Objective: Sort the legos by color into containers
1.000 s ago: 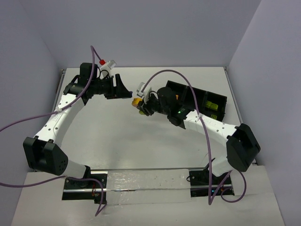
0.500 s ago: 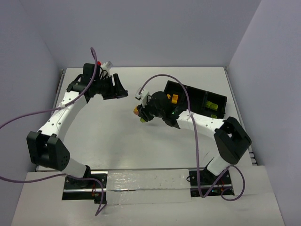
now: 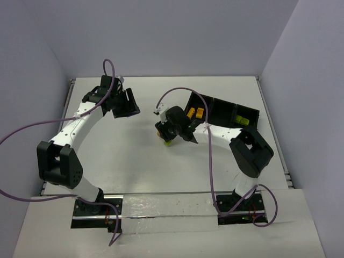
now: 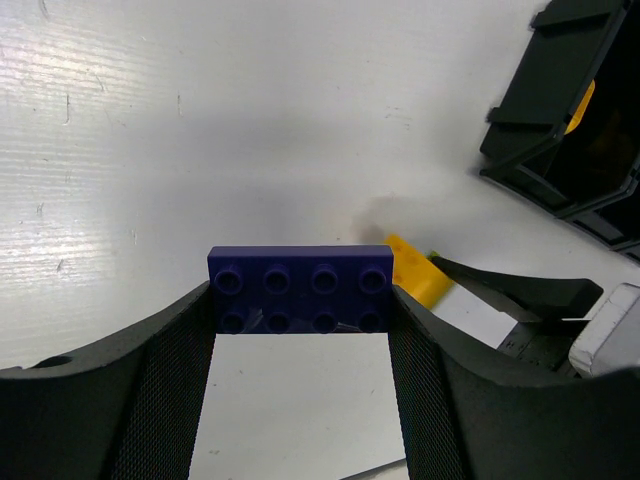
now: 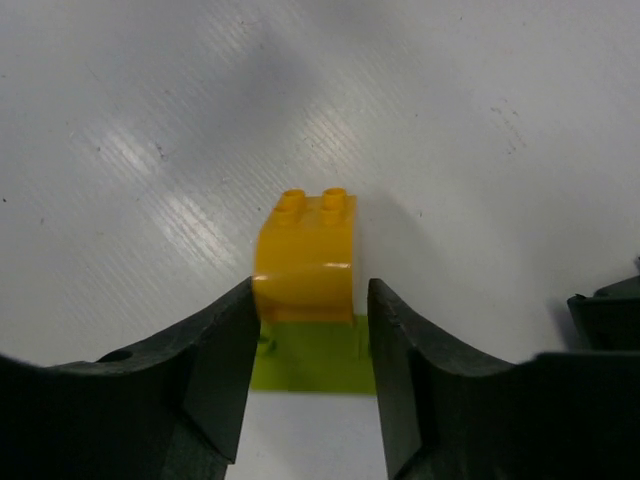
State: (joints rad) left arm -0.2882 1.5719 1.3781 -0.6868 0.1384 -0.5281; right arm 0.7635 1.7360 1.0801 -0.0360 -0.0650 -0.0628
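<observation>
Between the right end effector's point(image 5: 308, 292) jaws, center of the right wrist view, an orange-yellow brick point(image 5: 305, 255) touches a lime green brick point(image 5: 315, 365) on the table point(image 3: 134, 161). I cannot tell whether the jaws grip. The left end effector point(image 4: 300, 300) clamps a blue-purple plate point(image 4: 300, 290). The black tray point(image 3: 220, 107) lies upper right in the top view.

The blue-purple brick point(image 4: 300, 290) is dark and plain — orange-yellow brick point(image 5: 305, 255), lime green brick point(image 5: 315, 365) — tray point(image 3: 223, 110) black, tabletop point(image 3: 134, 156) white.
</observation>
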